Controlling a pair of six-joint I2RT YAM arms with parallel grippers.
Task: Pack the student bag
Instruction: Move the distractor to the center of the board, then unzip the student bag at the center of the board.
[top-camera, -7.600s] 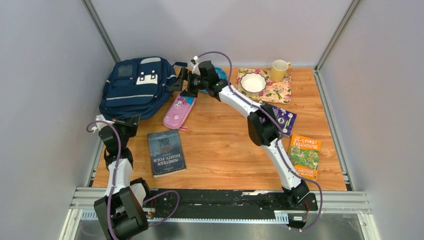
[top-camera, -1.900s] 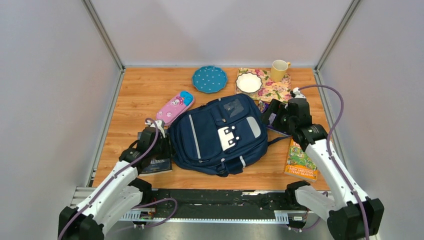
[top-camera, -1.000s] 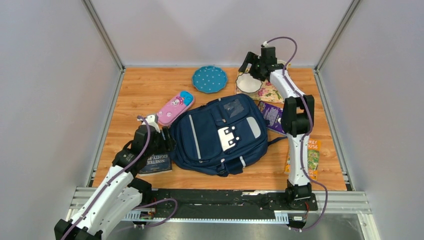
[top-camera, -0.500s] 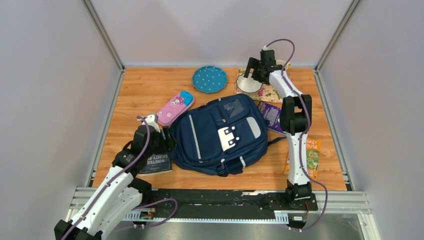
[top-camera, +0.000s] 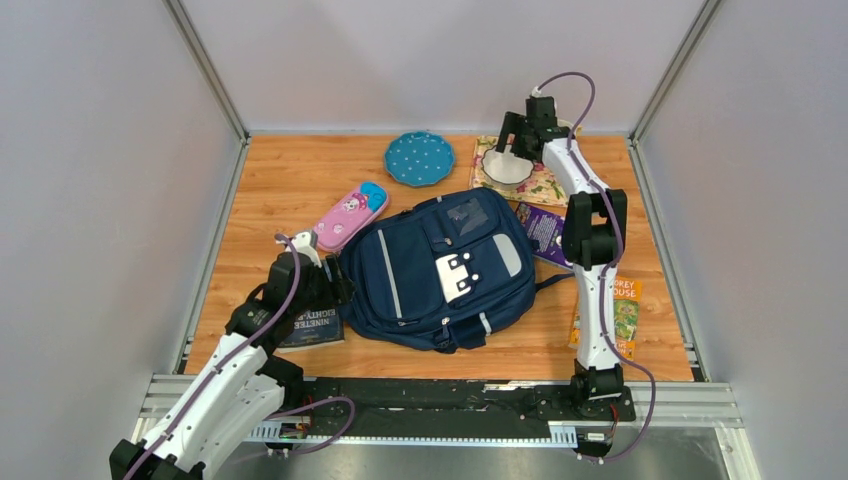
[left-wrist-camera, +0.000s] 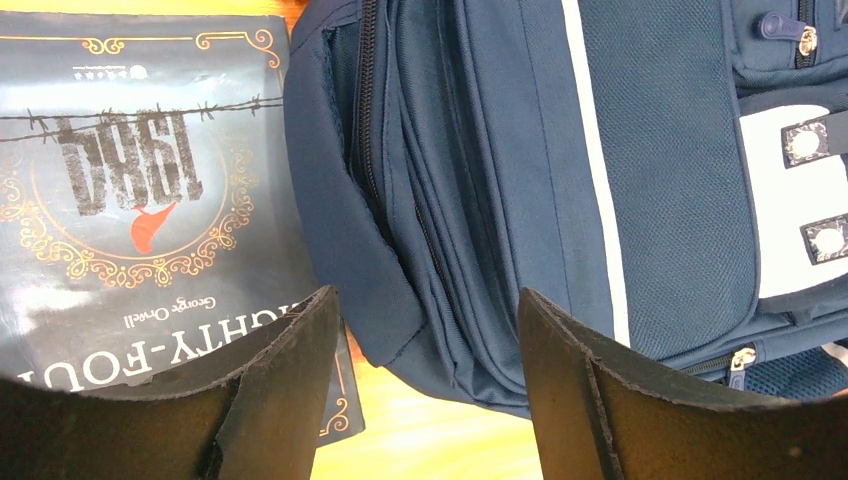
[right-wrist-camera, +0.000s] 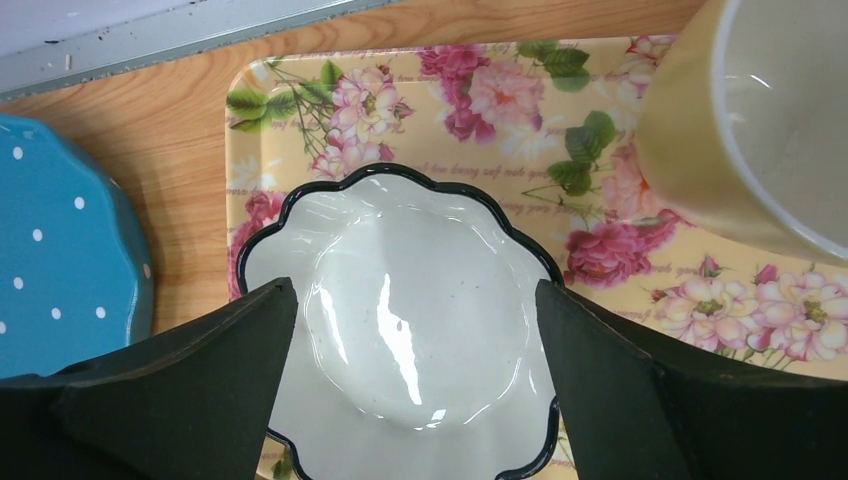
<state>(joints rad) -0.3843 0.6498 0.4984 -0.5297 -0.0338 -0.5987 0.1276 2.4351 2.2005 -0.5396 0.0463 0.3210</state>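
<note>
Student bag (top-camera: 440, 270), navy woven fabric with pale stripes and a white patch, lies flat at the middle of the wooden table (top-camera: 290, 180). The left gripper (top-camera: 335, 288) is at its left edge, and the right gripper (top-camera: 507, 152) is above a scalloped white bowl (top-camera: 510, 170).

Left wrist: jaws apart, straddling the bag's seam and a glossy book (left-wrist-camera: 140, 180).

Right wrist: jaws apart over the glazed bowl on a floral tray (right-wrist-camera: 480, 90).

The bag has moved from the back left. Two seconds ago the right arm was beside it.

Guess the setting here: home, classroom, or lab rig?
Likely a lab robot cell: grey walls on aluminium framing box in a wooden tabletop, with the left arm and right arm bolted to a rail. The student bag and floral tray look like staged props.
</note>
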